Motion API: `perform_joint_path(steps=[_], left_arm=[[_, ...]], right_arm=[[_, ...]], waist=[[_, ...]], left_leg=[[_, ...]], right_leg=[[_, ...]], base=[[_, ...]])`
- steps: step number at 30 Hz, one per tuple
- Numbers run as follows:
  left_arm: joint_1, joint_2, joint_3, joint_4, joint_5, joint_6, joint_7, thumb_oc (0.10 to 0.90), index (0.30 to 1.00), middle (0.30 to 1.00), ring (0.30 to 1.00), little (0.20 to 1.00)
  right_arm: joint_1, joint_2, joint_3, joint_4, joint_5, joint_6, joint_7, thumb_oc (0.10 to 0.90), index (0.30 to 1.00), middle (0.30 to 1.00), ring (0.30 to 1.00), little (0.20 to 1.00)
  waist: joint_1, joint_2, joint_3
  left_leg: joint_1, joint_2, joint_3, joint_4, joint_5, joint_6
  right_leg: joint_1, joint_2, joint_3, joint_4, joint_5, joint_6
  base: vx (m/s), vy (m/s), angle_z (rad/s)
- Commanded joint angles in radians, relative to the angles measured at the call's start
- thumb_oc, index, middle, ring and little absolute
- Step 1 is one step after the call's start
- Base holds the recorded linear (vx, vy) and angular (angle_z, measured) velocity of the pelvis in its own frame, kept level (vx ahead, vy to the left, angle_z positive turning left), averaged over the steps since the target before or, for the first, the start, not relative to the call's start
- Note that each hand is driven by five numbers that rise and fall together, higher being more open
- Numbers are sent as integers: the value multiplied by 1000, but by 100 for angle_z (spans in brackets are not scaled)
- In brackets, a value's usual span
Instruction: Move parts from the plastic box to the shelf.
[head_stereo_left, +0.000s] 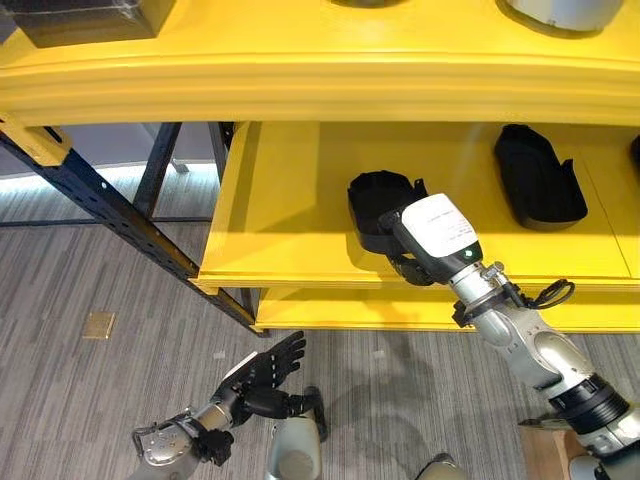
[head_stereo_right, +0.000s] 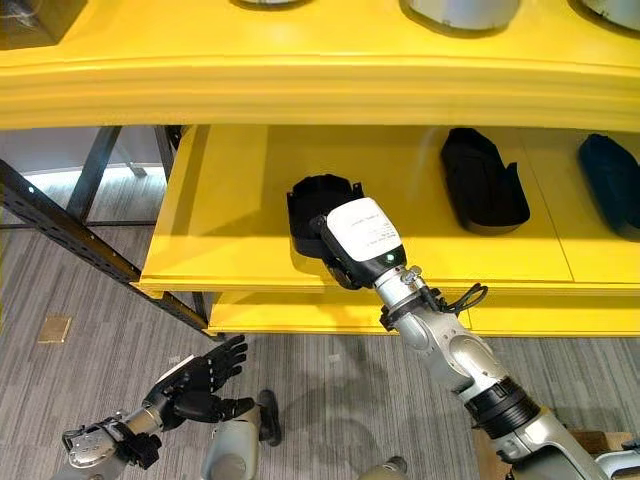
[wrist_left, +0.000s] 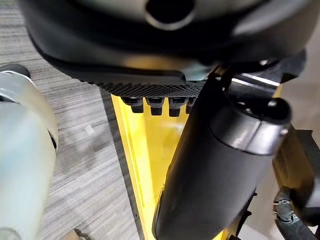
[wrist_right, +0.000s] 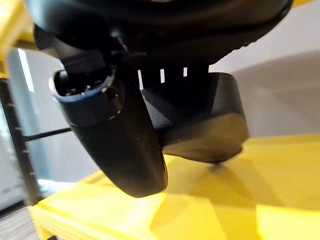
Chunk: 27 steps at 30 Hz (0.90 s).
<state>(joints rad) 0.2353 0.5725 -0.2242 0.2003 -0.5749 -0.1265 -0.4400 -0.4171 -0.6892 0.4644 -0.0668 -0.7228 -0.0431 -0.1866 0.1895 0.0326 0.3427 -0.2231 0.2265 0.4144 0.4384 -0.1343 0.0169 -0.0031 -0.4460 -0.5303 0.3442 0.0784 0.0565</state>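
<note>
Right robot hand (head_stereo_right: 340, 262) grasping black part (head_stereo_right: 318, 205) on yellow shelf (head_stereo_right: 230, 215); left robot hand (head_stereo_right: 200, 385) released.

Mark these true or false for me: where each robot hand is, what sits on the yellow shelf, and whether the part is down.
1. The right robot hand is at the black part on the yellow shelf. True.
2. The left robot hand is on the shelf. False: it hangs low over the grey floor, fingers spread, holding nothing.
3. A second, longer black part lies further right on that shelf. True.
4. The part at the right robot hand is held high in the air. False: in the right wrist view it meets the shelf.
</note>
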Motion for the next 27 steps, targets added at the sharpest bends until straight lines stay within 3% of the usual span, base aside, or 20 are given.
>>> perform_joint_path(steps=[1, 2, 3, 6, 7, 8, 9, 11, 17, 27], left_arm=[[-30, -12, -23, -80, -14, -54, -18, 900, 1000, 1000, 1000, 1000], [-28, -9, -24, -82, -17, -48, -19, 900, 1000, 1000, 1000, 1000], [-29, -4, -34, -83, -34, -39, -27, 900, 1000, 1000, 1000, 1000], [-61, 9, -53, -87, -72, -55, 2, 900, 1000, 1000, 1000, 1000], [-93, 16, -64, -94, -89, -53, 31, 900, 1000, 1000, 1000, 1000], [-99, 14, -66, -100, -53, -53, 22, 900, 1000, 1000, 1000, 1000], [-95, 13, -66, -100, -45, -57, 21, 900, 1000, 1000, 1000, 1000], [-72, 15, -61, -127, -71, -50, 13, 900, 1000, 1000, 1000, 1000], [-45, 28, -39, -191, -79, 5, -18, 900, 1000, 1000, 1000, 1000], [-58, 40, -20, -228, -92, 73, -21, 900, 1000, 1000, 1000, 1000]], right_arm=[[-213, 1, -39, -51, 42, 24, -66, 400, 300, 300, 300, 300], [-201, -3, -41, -49, 44, 18, -78, 400, 300, 300, 300, 300], [-169, -10, -47, -53, 46, 1, -102, 400, 300, 300, 300, 300], [-159, -10, -50, -28, 19, -55, -134, 400, 300, 300, 300, 300], [-156, -5, -50, 5, -6, -85, -163, 400, 300, 300, 300, 300], [-115, 7, -60, 24, -40, -89, -188, 400, 300, 300, 300, 300], [-101, 7, -64, 27, -45, -93, -191, 400, 300, 300, 300, 300], [-77, -11, -81, 37, -43, -121, -184, 400, 300, 300, 300, 300], [-96, -32, -79, 74, -27, -97, -144, 400, 300, 300, 300, 300], [-110, -43, -81, 112, -19, -46, -143, 400, 300, 300, 300, 300]], waist=[[15, 7, -57], [7, 3, -54], [-22, -14, -41], [-58, -33, -10], [-87, -33, 14], [-114, -32, 20], [-119, -33, 18], [-121, -28, 5], [-113, -17, -17], [-110, -4, -1]], left_leg=[[160, -65, -3, -221, 5, 12], [165, -66, -2, -220, -2, 10], [184, -76, 9, -220, -26, 11], [206, -80, 45, -213, -71, 9], [202, -82, 35, -184, -105, 15], [199, -83, 27, -170, -124, 20], [201, -82, 28, -167, -126, 20], [226, -80, 46, -181, -113, 7], [238, -74, 69, -191, -106, -5], [213, -65, 57, -182, -100, -2]], right_leg=[[-74, 70, 8, 228, -286, 66], [-79, 97, 14, 196, -286, 63], [-118, 125, 19, 126, -249, 69], [-179, 97, 21, -11, -102, 115], [-244, 77, 99, -39, -31, 137], [-259, 96, 164, -62, -33, 147], [-252, 103, 169, -70, -35, 147], [-202, 134, 143, -113, -50, 141], [-177, 138, 102, -100, -101, 111], [-222, 112, 79, 0, -148, 96]], base=[[111, -68, -17], [128, -139, 3], [97, -156, 12], [26, -162, 11], [84, -247, 16], [125, -266, 20], [212, -249, 47], [179, -107, 76], [134, -54, 15], [64, -19, 10]])
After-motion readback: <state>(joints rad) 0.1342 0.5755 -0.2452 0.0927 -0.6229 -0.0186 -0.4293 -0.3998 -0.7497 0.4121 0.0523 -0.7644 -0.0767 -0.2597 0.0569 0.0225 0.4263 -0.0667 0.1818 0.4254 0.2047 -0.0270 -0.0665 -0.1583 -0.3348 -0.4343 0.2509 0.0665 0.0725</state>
